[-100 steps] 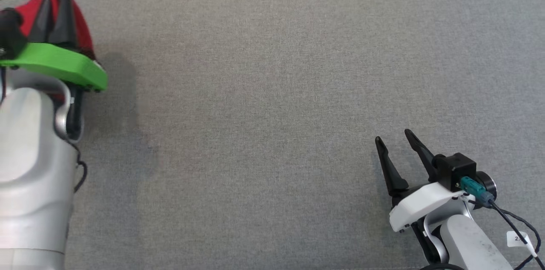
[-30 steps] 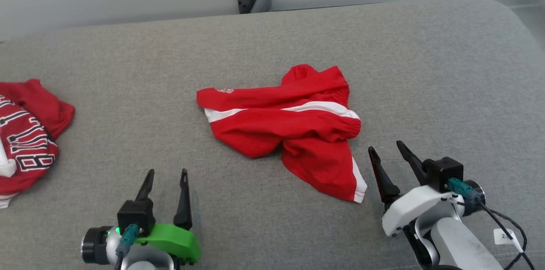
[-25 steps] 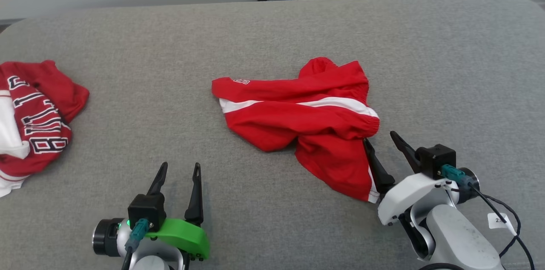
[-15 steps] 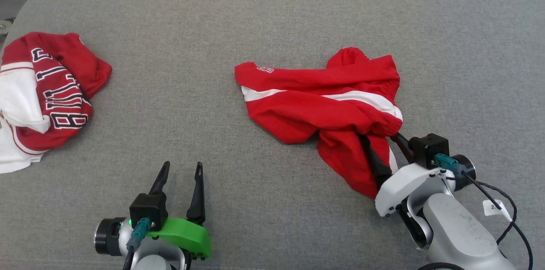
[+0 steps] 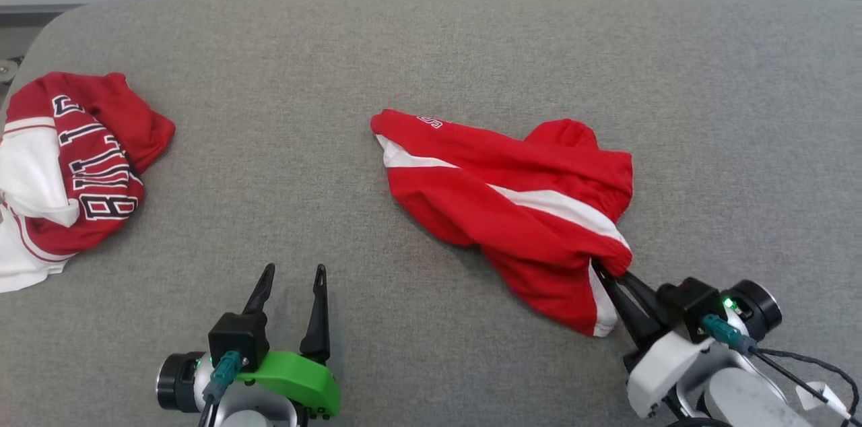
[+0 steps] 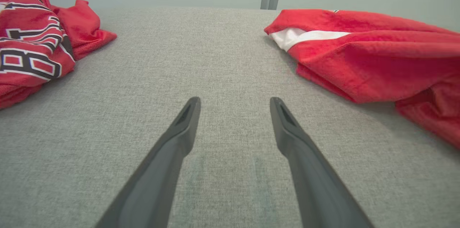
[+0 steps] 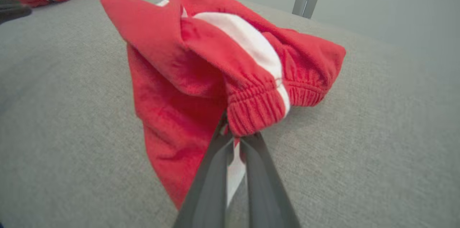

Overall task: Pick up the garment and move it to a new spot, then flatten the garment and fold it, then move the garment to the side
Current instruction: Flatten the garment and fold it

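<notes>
Garment [image 5: 512,211], red with a white stripe, lies crumpled on the grey table [image 5: 269,77], its elastic waistband [image 7: 258,109] pinched in the right pincer [image 5: 606,273]; left pincer [image 5: 294,270] stands spread, apart from it.

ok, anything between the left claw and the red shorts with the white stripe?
Nothing: bare grey fabric surface runs from the left claw to the crumpled red shorts with white stripe, seen in the head and left wrist views.
</notes>
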### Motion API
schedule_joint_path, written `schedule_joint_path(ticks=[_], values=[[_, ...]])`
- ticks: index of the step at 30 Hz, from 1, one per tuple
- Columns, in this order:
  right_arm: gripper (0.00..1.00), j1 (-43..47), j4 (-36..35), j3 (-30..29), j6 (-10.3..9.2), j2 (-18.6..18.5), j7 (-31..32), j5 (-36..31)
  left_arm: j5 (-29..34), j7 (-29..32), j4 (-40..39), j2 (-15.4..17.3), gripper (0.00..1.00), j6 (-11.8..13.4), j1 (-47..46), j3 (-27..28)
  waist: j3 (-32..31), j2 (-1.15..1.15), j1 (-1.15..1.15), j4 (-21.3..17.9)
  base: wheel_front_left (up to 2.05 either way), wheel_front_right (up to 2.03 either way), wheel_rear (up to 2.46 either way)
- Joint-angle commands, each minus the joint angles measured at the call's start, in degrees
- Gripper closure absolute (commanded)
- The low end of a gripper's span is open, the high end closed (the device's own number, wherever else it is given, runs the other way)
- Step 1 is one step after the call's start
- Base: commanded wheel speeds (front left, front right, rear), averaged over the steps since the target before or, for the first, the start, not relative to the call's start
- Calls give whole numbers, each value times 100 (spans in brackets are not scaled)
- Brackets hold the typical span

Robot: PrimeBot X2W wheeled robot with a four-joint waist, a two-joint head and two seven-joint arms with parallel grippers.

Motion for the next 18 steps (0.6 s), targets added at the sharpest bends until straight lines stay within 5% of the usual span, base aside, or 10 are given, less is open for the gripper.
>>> schedule_joint_path(ticks=[1, 8, 9, 10, 11, 18], values=[[100, 181, 92, 20, -4, -102, -19, -35, -17, 3, 27, 11, 0, -6, 40, -29, -161, 0, 0, -149, 0, 0, 0], [100, 317, 709, 88, -4, -83, -18, -25, 46, 3, 120, 13, 0, -82, 27, -55, -227, 0, 0, -196, 0, 0, 0], [86, 306, 807, 48, -4, -54, -19, -25, 62, 3, 153, 12, 0, -93, 21, -57, -234, 0, 0, -198, 0, 0, 0], [54, 289, 891, -20, -4, -13, -19, -6, 60, 3, 178, 13, 0, -96, 12, -49, -237, 0, 0, -204, 0, 0, 0], [0, 257, 938, -108, -4, 27, -19, -7, 73, 3, 199, 12, 0, -106, 3, -55, -241, 0, 0, -214, 0, 0, 0], [0, 225, 1179, -1022, -6, 217, -19, -253, 7, 3, 244, 13, 0, -214, -302, -22, -189, 0, 0, -423, 0, 0, 0]])
